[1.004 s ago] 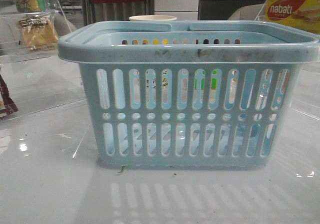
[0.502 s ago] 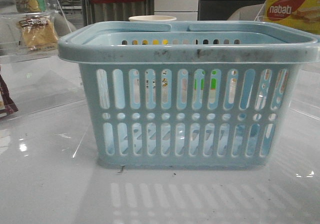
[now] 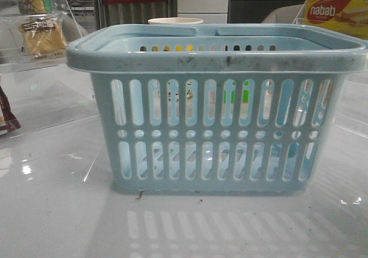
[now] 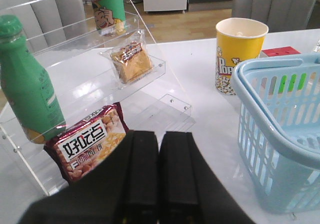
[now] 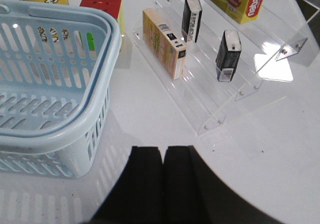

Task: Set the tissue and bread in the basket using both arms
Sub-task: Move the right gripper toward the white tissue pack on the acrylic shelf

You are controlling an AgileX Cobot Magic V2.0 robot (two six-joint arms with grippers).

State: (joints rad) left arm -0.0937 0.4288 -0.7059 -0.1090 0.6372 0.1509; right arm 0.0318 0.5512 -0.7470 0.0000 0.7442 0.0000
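The left gripper (image 4: 159, 176) has its two black fingers pressed flat together, holding nothing, above the white table (image 4: 200, 79). The bread (image 4: 131, 62) lies on a clear acrylic shelf (image 4: 155, 69) at about 11 o'clock from those fingers; the basket (image 4: 280, 129) stands at 3 o'clock. The right gripper (image 5: 163, 184) is likewise closed and empty, touching nothing. One tissue (image 5: 228, 54) stands upright on a clear stepped rack (image 5: 220, 114) at 1 o'clock from it, with the basket at 10 o'clock
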